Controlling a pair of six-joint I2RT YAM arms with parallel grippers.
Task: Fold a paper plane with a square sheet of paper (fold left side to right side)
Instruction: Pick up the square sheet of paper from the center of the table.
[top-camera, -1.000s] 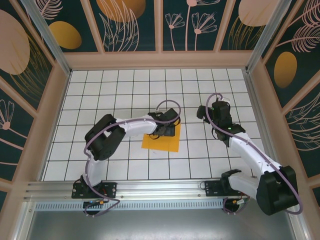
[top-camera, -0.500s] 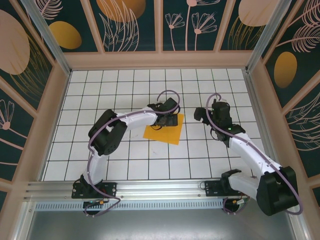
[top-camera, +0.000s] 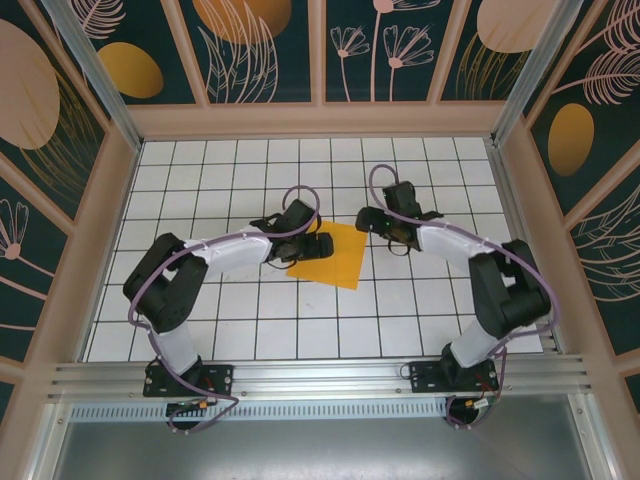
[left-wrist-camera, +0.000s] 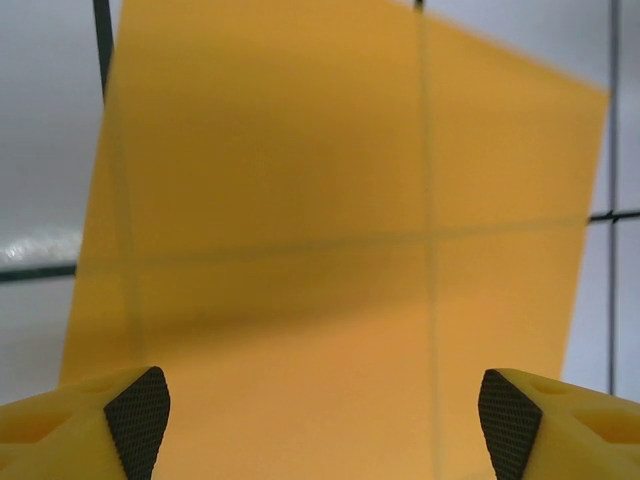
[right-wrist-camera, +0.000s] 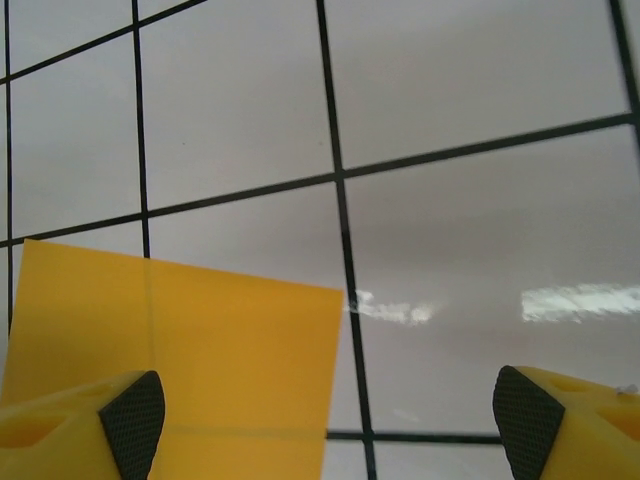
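The square sheet of paper (top-camera: 338, 260) is bright orange and lies flat and unfolded on the white tiled table. My left gripper (top-camera: 318, 246) hovers at its left edge, open. In the left wrist view the sheet (left-wrist-camera: 330, 220) spreads out ahead of the left gripper (left-wrist-camera: 320, 425), whose fingertips (left-wrist-camera: 138, 420) stand wide apart with nothing clamped. My right gripper (top-camera: 367, 222) is open by the sheet's far right corner. In the right wrist view that corner (right-wrist-camera: 200, 340) lies ahead of the right gripper (right-wrist-camera: 330, 425), midway between its fingers. The paper plane is out of view.
The tiled table (top-camera: 240, 180) is boxed in by wooden-framed patterned walls (top-camera: 320, 118) at the back and both sides. An aluminium rail (top-camera: 320, 372) carrying both arm bases runs along the near edge. Bare tiles surround the sheet.
The sheet has slid a little toward the back. My left gripper has drawn back to the sheet's left edge. My right arm has swung left to its far right corner.
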